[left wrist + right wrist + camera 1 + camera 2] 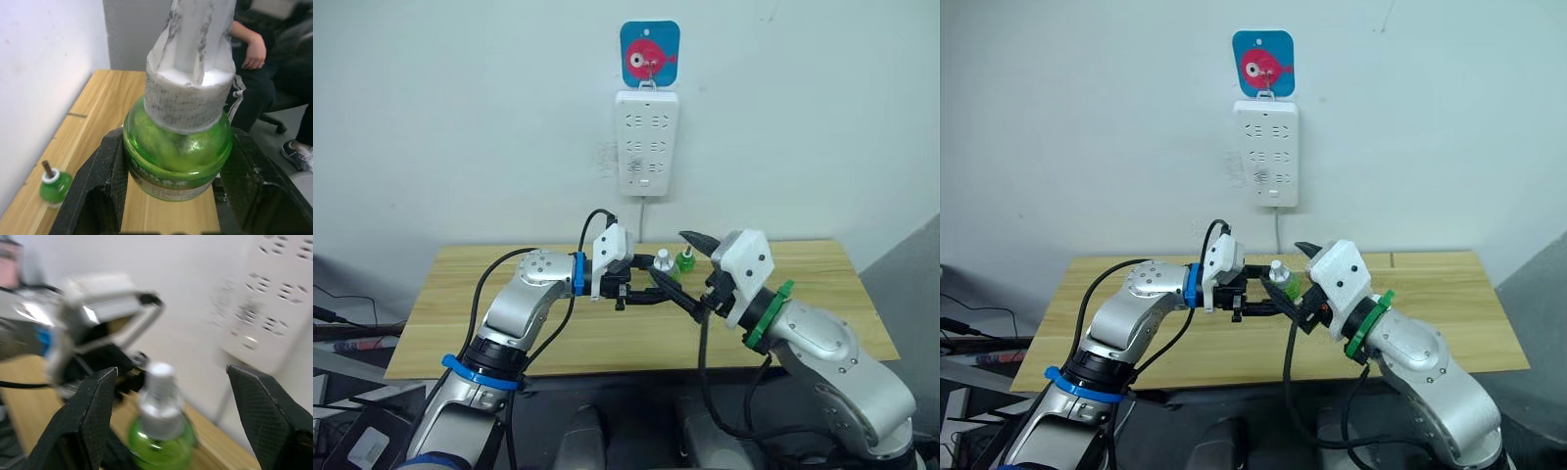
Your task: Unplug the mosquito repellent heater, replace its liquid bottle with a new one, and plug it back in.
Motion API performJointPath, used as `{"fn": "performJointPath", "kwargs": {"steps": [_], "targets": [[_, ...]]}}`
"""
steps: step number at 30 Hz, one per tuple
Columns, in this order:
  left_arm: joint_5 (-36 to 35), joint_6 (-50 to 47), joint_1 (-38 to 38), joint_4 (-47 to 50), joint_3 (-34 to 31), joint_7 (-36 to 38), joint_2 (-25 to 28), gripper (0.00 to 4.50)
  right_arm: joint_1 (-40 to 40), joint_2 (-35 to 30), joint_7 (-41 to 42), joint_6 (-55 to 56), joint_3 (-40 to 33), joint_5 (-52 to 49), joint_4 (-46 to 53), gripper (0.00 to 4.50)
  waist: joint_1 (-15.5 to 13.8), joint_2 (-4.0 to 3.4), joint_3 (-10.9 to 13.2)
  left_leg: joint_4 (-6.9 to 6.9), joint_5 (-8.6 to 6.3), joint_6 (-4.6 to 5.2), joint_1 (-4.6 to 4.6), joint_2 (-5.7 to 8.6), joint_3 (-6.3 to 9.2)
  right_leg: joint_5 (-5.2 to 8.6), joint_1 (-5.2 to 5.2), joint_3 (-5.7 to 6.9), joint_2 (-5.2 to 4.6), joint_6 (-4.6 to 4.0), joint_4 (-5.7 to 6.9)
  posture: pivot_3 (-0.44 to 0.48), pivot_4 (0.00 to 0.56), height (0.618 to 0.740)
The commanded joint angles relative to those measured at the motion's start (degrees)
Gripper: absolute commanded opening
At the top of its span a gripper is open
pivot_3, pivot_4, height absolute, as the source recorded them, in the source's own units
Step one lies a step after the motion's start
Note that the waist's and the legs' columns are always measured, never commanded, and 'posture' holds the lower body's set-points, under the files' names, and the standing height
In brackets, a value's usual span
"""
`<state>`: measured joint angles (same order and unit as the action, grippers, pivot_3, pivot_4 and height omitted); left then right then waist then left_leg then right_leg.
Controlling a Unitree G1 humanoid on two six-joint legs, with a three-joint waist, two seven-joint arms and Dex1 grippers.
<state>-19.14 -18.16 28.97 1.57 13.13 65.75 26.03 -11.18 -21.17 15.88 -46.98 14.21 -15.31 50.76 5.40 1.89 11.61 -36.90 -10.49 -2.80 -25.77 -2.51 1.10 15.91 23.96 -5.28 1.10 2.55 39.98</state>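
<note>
- Right now the left gripper (171,196) is clenched on a rounded, glossy green liquid bottle (178,154), its black fingers (93,191) pressing the bottle's two flanks above the pale wooden counter (803,294).
- Seated on that bottle's neck is the small white plastic cap (190,73), scuffed grey along its rim and held in mid-air.
- Just beside it, the right gripper (171,396) stands released, its textured black fingers (90,411) spread wide on either side of the white cap.
- To my eye the step in hand is taking the cap off the bottle: the right gripper should close squarely on the white cap while the left keeps the slick bottle from slipping.
- A second small green bottle with a bare wick (55,185) waits upright on the counter near the wall.
- Above, the long white multi-socket power strip (646,142) hangs under a blue hook plate with a red fish (649,54).
</note>
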Motion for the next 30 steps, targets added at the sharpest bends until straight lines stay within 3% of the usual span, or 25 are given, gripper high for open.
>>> {"fn": "performJointPath", "kwargs": {"steps": [1, 3, 9, 13, 19, 23, 30], "targets": [[-0.5, 1.2, 1.1, 0.8, -0.7, -0.5, -0.8, 2.31, 0.4, 0.9, -1.6, 1.8, 2.3, 2.2, -0.4, 3.54, 0.0, 0.00, 0.0, 0.01, 0.00, 0.00, 0.00, -0.01, -0.01, 0.00, 0.00, -0.01, 0.00, 0.00, -0.01, -0.149, 0.179, 0.740], [-0.6, 1.0, 1.1, 1.2, -0.8, -0.6, -0.9, 2.31, 0.4, 1.2, -1.6, 2.4, 3.0, 2.7, -1.7, 3.08, 0.1, 0.00, 0.0, 0.02, 0.00, 0.00, 0.00, -0.02, -0.03, -0.01, 0.01, -0.02, 0.01, -0.03, 0.00, -0.146, 0.179, 0.740], [-1.2, 0.2, 0.0, 3.3, -1.0, -0.3, 0.0, 2.31, -0.2, 1.8, 1.2, 5.4, 2.9, 1.7, -4.0, 1.06, 0.1, 0.00, 0.0, 0.04, 0.00, 0.01, 0.00, -0.02, -0.02, 0.00, 0.01, -0.01, 0.02, -0.01, -0.01, -0.118, 0.178, 0.740], [-2.1, -0.1, -1.8, 5.2, -0.9, 1.7, 2.5, 2.31, -1.3, -0.2, 9.1, 7.4, 1.2, -3.2, -5.4, 1.07, 0.0, 0.00, 0.0, 0.05, -0.01, 0.01, 0.01, -0.03, -0.02, 0.01, 0.01, 0.00, 0.03, -0.02, -0.01, -0.106, 0.167, 0.740], [-4.0, 2.4, -4.9, 8.2, -0.2, 10.6, 8.7, 2.31, -15.1, -15.8, 42.0, 14.2, 1.2, -10.1, -24.8, 1.07, -0.3, -0.02, 0.0, 0.05, -0.01, 0.01, 0.15, -0.02, -0.11, 0.01, -0.13, -0.05, 0.02, -0.02, -0.05, -0.079, 0.165, 0.740], [-4.4, 2.6, -5.1, 8.8, -0.6, 10.0, 8.8, 2.31, -22.8, -17.5, 48.8, 10.8, 1.9, -14.0, -30.5, 1.07, -0.7, 0.00, 0.0, 0.20, -0.03, 0.04, 0.72, -0.05, -0.02, 0.19, -0.68, 0.10, 0.02, -0.28, -0.11, -0.072, 0.169, 0.740], [-4.7, 1.7, -5.0, 8.2, -1.2, 7.8, 7.8, 2.31, -18.9, -24.1, 48.4, 8.5, -7.2, -17.4, -24.2, 3.58, -0.8, 0.00, 0.0, 0.27, -0.14, 0.04, 0.75, -0.01, -0.04, 0.30, -0.70, 0.09, -0.05, -0.25, -0.11, -0.103, 0.171, 0.740]]}}
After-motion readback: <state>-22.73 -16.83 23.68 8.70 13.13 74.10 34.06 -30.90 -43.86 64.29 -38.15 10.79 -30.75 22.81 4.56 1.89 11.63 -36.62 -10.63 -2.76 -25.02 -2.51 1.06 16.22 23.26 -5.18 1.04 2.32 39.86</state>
